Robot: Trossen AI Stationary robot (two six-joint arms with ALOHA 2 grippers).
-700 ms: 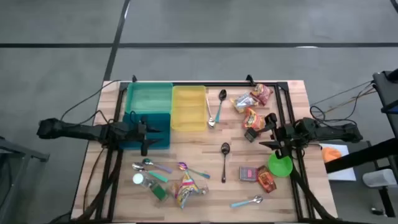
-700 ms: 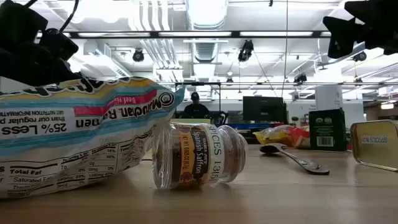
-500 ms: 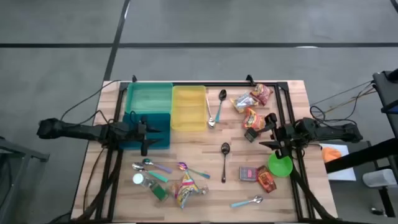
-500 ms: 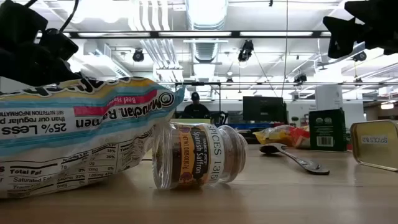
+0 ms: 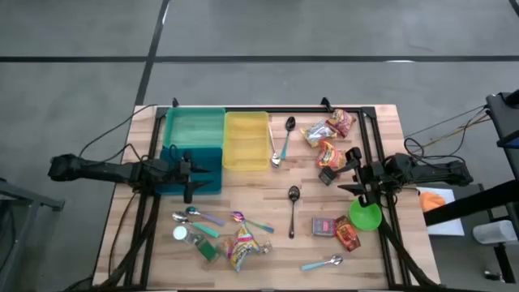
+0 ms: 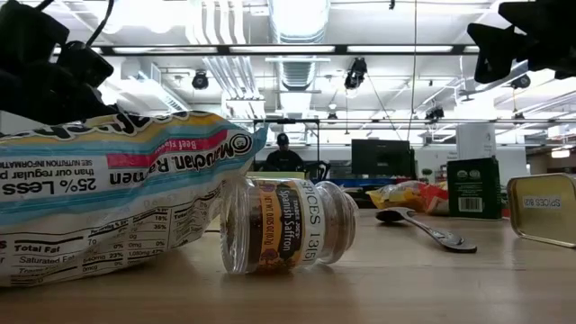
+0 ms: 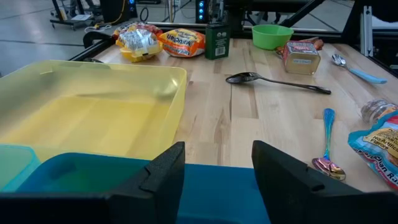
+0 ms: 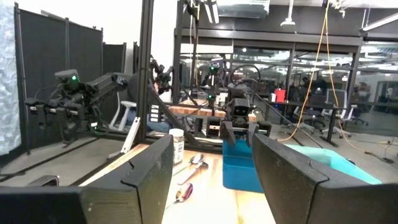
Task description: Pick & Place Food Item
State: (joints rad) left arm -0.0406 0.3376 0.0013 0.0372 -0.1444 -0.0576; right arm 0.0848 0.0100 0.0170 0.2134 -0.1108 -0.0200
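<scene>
Nothing has moved since the earlier frames: both arms parked, no food item picked.
Left gripper (image 5: 188, 170) hovers over the blue bin (image 5: 208, 180), fingers apart, empty. Right gripper (image 5: 354, 172) waits near the green bowl (image 5: 366, 216), released, empty. Snack packets (image 5: 327, 153) lie just beside it, near a dark box (image 5: 326, 174); crowding there could cause a double grab or a knocked box.

High view straight down over whole table, low view level at tabletop, both sharing spice jar (image 6: 286, 223), wrists facing inward
</scene>
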